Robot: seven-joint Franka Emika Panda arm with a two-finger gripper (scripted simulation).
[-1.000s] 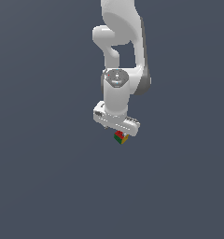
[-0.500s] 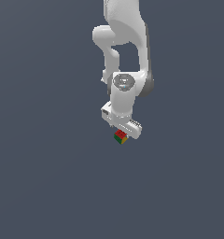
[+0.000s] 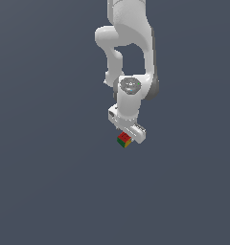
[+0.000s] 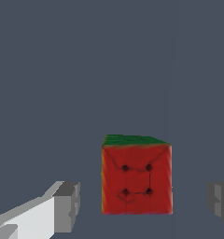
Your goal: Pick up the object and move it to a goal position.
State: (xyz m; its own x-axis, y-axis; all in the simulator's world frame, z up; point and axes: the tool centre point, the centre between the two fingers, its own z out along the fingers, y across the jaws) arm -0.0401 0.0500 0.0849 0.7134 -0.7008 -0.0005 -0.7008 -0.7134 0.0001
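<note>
Arm (image 3: pixel 129 43): white, reaching down from the top of the exterior view, wrist bent over the cube.
Gripper (image 3: pixel 128 135): spread apart, 2 gray fingers (image 4: pixel 67 205) well clear of the cube on both sides, touching nothing.
Cube (image 4: pixel 136 175): small, red face toward the wrist camera, green face above it, dark grid lines on the red; yellow side seen in the exterior view.
Cube place (image 3: pixel 124 139): just under the gripper, in the gap between the fingers, against a plain dark gray-blue background.
</note>
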